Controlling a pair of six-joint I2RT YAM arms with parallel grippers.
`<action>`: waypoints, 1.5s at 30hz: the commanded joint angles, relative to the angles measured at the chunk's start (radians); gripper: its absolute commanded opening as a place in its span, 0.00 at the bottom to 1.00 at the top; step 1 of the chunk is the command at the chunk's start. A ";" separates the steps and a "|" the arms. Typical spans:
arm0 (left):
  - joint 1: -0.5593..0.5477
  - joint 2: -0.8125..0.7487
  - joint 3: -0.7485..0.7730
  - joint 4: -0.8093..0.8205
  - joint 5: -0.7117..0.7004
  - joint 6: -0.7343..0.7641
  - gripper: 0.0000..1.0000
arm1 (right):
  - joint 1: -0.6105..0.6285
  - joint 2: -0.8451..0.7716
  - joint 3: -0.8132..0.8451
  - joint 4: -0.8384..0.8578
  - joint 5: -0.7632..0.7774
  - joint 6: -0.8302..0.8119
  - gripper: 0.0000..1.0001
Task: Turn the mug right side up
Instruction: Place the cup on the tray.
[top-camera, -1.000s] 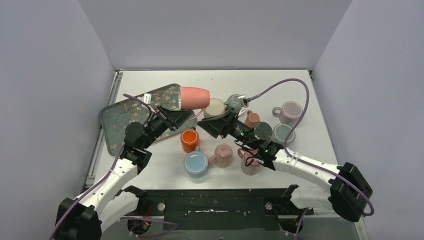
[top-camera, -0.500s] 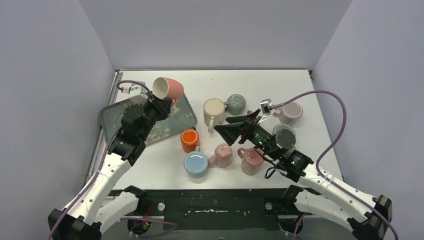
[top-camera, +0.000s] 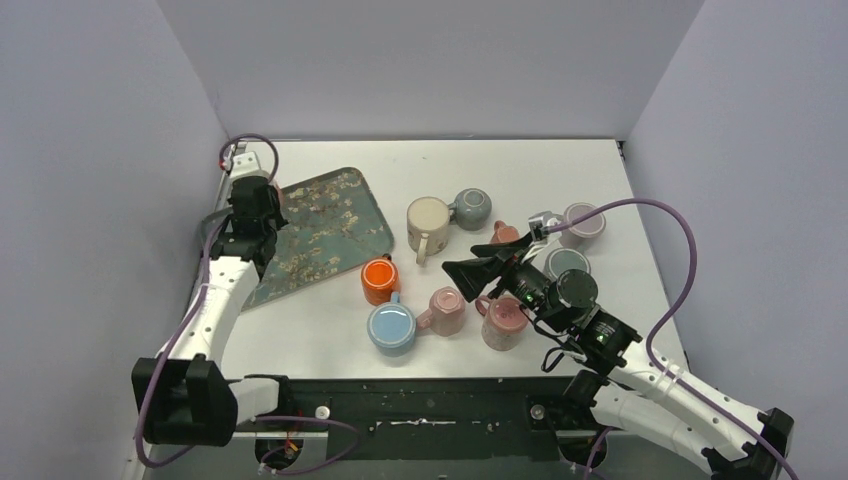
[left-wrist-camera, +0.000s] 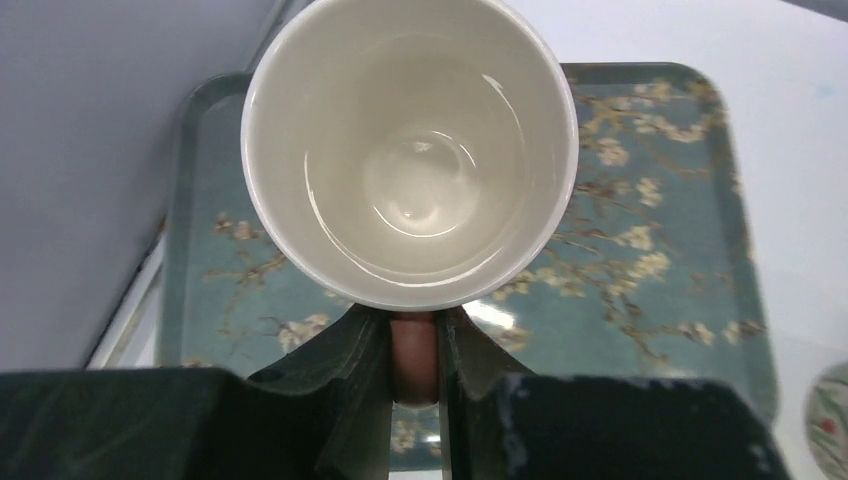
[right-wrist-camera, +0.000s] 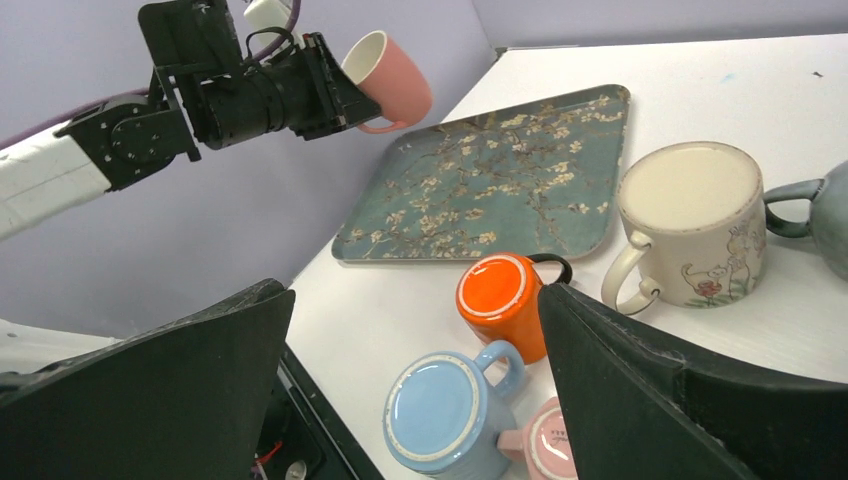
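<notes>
Gripping the pink mug (left-wrist-camera: 410, 150) by its handle, the left gripper (left-wrist-camera: 415, 340) is holding it in the air over the far left corner of the tray (left-wrist-camera: 650, 250). Its jaws are pinching tight on the handle, which is showing as a pink strip between the fingers. That hold is leaving the body free, so the wrist alone is deciding where the mouth is pointing. Seen from the right wrist, the mug is leaning, with its mouth angled up and away from the tray and not yet level. I judge it is being carried over the tray for setting down upright. The right gripper (right-wrist-camera: 415, 295) is hanging just right of the tray, above the upside-down orange mug (right-wrist-camera: 500, 300), jaws spread fully wide and grasping nothing.
</notes>
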 joint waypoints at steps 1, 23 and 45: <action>0.156 0.053 0.038 0.139 0.026 0.005 0.00 | 0.004 -0.027 -0.006 0.011 0.033 -0.035 1.00; 0.408 0.379 0.056 0.348 -0.011 -0.069 0.00 | 0.004 0.001 0.076 -0.097 -0.008 -0.081 1.00; 0.409 0.567 0.195 0.289 -0.004 -0.010 0.11 | 0.005 0.014 0.083 -0.114 0.006 -0.082 1.00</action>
